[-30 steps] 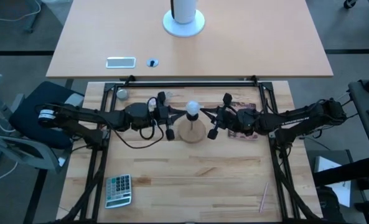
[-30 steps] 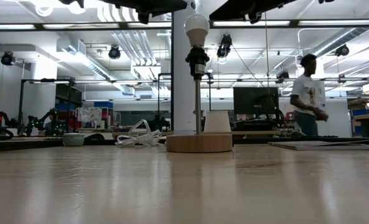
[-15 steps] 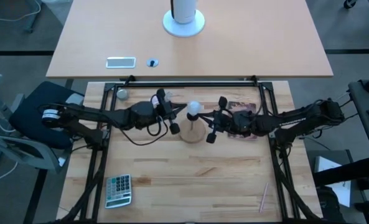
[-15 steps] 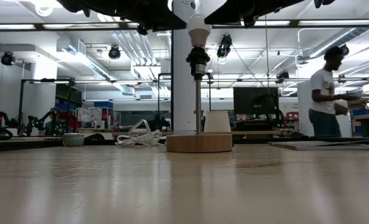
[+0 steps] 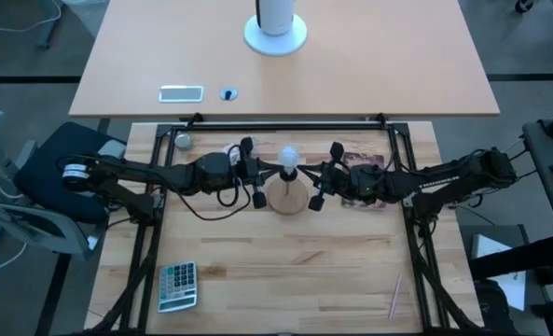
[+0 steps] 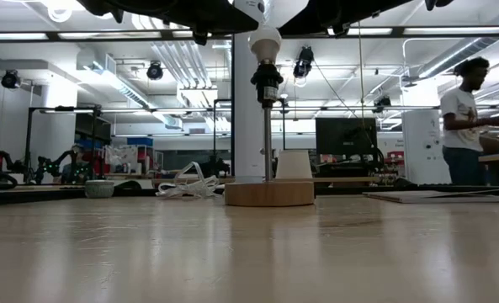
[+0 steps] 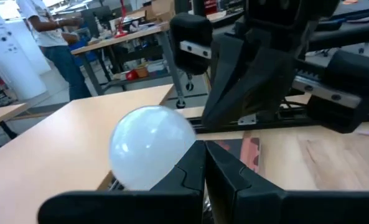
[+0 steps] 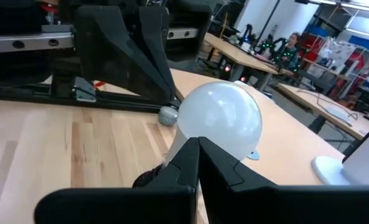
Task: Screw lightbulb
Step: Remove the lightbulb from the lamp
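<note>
Your bulb sits in the socket atop the stand, near the middle of the tabletop's far half. The left gripper and right gripper flank it, neither touching. Both have shifted slightly since half a second ago, the left back from the bulb; their fingers are pressed together in the wrist views, so both are closed. You seem between turns, or finished.
</note>
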